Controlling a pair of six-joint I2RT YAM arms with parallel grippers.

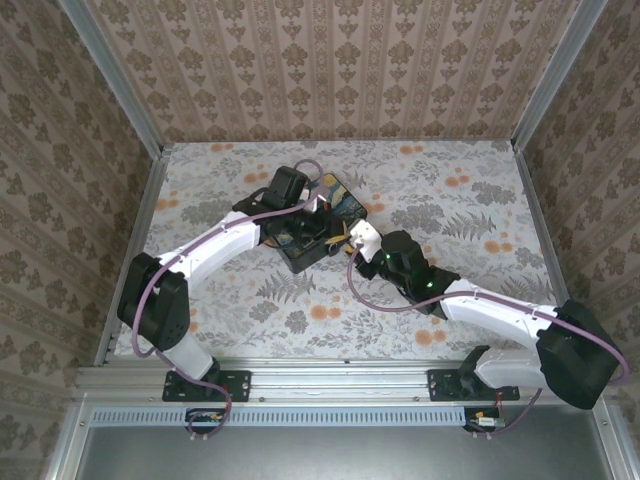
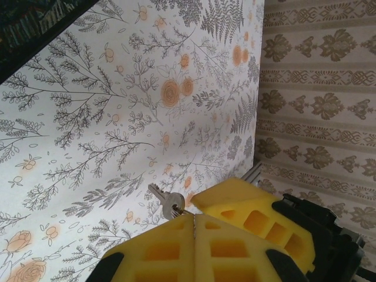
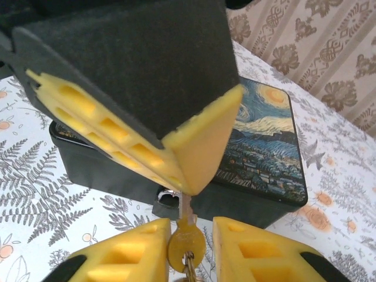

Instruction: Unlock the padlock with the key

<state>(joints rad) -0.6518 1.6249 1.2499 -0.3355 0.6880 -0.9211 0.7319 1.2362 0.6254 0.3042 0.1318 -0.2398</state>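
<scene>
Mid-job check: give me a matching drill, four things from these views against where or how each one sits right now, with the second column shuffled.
Things:
1. key
2. padlock
3. box
4. right fingers

States:
A. lid painted with a swirling night sky
B. spread apart, one on each side of the key's head
C. pinched at the tips of the left fingers
D. tiny, against the box's dark side wall

Pairs: 1-C, 2-D, 3-A, 4-B
</scene>
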